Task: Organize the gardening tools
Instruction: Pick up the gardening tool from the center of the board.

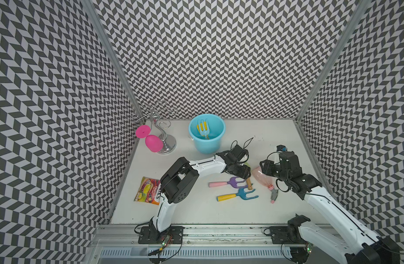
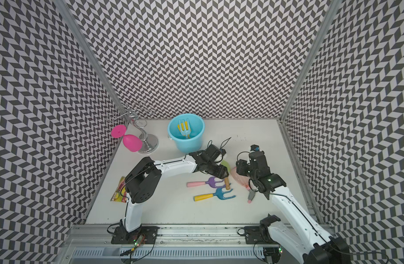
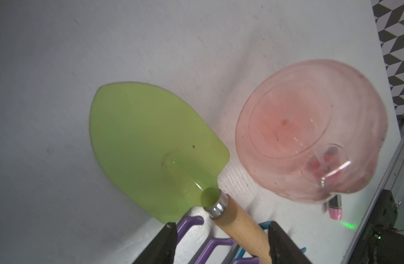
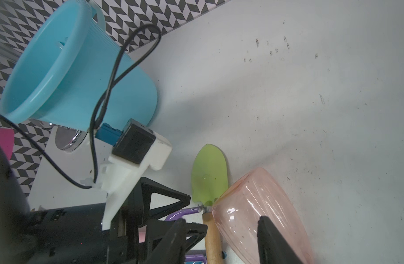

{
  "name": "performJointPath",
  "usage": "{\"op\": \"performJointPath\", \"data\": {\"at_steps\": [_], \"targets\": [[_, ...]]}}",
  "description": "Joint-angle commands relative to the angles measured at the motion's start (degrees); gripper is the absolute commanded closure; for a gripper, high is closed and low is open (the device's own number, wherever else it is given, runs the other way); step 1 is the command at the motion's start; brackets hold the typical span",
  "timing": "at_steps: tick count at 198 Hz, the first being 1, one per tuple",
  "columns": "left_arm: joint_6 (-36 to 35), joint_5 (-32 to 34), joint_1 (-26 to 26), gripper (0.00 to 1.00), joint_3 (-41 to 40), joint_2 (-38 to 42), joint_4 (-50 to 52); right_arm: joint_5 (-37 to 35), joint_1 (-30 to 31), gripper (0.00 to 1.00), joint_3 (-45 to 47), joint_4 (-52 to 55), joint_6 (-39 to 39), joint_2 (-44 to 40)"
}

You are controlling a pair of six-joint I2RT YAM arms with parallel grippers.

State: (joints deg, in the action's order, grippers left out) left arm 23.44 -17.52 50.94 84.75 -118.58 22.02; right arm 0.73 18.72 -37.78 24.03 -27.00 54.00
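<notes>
Here we have the left gripper (image 3: 221, 230) low over the white table (image 1: 196, 212), its jaws partly apart with one finger on each side of the wooden handle of the green plastic trowel (image 3: 150, 148). The handle sits close to one finger with a gap to the other, so we see no squeeze on it. The trowel lies flat, its blade just beside the base of the translucent pink spray bottle (image 3: 310, 128), which lies on its side with the grey trigger pointing at the near edge.

Over to the right gripper (image 4: 222, 219): it hangs above the bottle's fat end, jaws part-open and narrower than the bottle body, clamping nothing that we can see.

Just nearer us lie the purple fork with the pink handle (image 1: 228, 182) and the blue fork with the yellow handle (image 1: 237, 195), side by side. At the back, the light-blue plastic bucket (image 1: 206, 146) stands upright with a pale-blue fork (image 1: 204, 131) inside it. Well off to the side we spot the magenta plastic wine glass (image 1: 153, 142) by the chrome wire rack (image 1: 167, 142), and the orange snack packet (image 1: 148, 189)
</notes>
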Motion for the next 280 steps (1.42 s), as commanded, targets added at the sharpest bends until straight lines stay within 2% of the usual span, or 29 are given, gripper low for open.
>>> {"op": "performJointPath", "data": {"at_steps": [1, 40, 73, 99, 137, 221, 280], "targets": [[-0.4, -2.0, -0.3, 0.34, 3.6, -1.9, 1.4, 0.1, -0.6, 0.48, 0.5, -1.4, 0.6, -0.8], [0.0, -1.7, -0.4, 0.35, 6.7, -4.3, 4.2, 0.2, -0.9, 0.48, 0.5, -1.1, 0.8, -0.9], [0.3, 0.8, -0.5, 0.36, 3.5, -1.3, 4.3, 0.3, -0.9, 0.48, 0.7, -1.3, 0.8, -1.1], [0.2, -0.2, -0.4, 0.35, 0.6, -0.1, 3.4, 0.4, -1.0, 0.48, 0.8, -1.9, 0.9, -0.8], [0.2, -1.1, -0.7, 0.36, 0.7, -1.2, 2.6, 1.0, -1.0, 0.48, 0.2, -1.9, 1.3, 0.6], [-0.7, -5.0, -0.9, 0.34, 9.8, -8.2, 4.8, -0.1, -1.1, 0.48, 0.7, -1.6, 1.1, -0.4], [-0.7, -2.6, -1.1, 0.4, 10.6, -8.6, 7.0, -0.3, -1.4, 0.48, 1.0, -2.1, 1.1, -0.1]]}}
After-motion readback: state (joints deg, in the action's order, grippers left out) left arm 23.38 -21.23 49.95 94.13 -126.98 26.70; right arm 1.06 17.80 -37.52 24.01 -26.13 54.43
